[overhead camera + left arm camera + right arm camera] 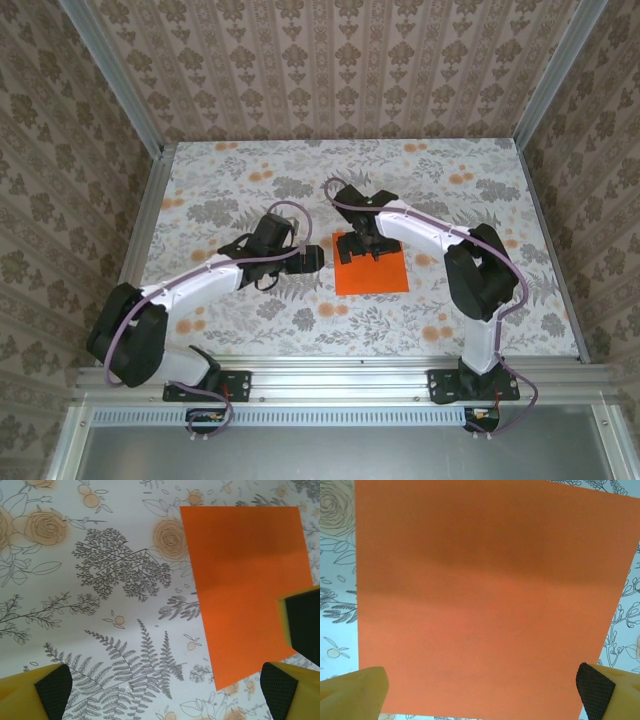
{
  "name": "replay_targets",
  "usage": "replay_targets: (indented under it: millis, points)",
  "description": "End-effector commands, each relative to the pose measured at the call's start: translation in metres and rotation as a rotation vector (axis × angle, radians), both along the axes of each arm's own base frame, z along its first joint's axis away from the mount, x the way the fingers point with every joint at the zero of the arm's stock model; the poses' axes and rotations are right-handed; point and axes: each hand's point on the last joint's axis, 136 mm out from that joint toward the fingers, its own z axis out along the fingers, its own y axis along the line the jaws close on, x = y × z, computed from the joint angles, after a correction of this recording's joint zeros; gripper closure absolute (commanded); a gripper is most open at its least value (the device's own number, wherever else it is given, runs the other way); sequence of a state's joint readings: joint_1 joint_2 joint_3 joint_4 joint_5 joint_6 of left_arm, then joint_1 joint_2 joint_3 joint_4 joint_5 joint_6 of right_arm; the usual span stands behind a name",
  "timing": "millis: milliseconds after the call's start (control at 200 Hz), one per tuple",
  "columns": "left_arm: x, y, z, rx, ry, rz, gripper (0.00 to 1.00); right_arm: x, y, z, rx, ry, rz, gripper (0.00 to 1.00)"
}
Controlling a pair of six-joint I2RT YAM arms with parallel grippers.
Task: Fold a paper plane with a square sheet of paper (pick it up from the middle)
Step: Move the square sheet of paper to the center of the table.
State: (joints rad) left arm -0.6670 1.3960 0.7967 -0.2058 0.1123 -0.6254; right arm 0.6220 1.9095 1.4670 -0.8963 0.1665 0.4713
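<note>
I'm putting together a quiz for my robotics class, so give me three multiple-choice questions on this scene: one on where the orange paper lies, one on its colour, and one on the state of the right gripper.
1. Where does the square sheet of paper lie?
A) on the side wall
B) on the metal rail
C) flat on the table

2. What colour is it?
A) bright orange
B) blue
C) white

3. How does the right gripper stand?
A) shut on the sheet
B) open over the sheet
C) shut, off to one side

Answers:
1. C, since the top view shows it flat on the floral table.
2. A, since every view shows it orange.
3. B, since the right wrist view shows the jaws wide apart with the sheet lying below.
</note>
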Motion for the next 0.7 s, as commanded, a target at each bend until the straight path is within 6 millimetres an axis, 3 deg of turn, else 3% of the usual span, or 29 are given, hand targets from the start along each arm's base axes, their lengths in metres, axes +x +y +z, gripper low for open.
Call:
replay_targets:
  millis: [0,120,310,535,695]
  points:
    - [0.017,-0.002,0.018,-0.054,-0.044,0.05,0.0,0.006,-0.006,0.001,-0.008,-0.043,-0.08,0.0]
    - [0.023,0.009,0.016,-0.031,-0.052,0.094,0.0,0.006,0.002,-0.002,0.096,-0.076,-0.134,0.0]
    - [0.028,0.021,0.016,-0.036,-0.067,0.154,0.0,-0.001,0.021,-0.019,0.171,0.031,-0.092,0.0]
    - [0.031,0.033,0.021,-0.028,-0.106,0.211,0.0,-0.004,0.016,-0.024,0.099,0.07,-0.059,0.03]
    - [0.031,0.029,0.024,-0.041,-0.119,0.178,0.0,-0.01,0.014,-0.03,0.066,0.101,-0.039,0.04]
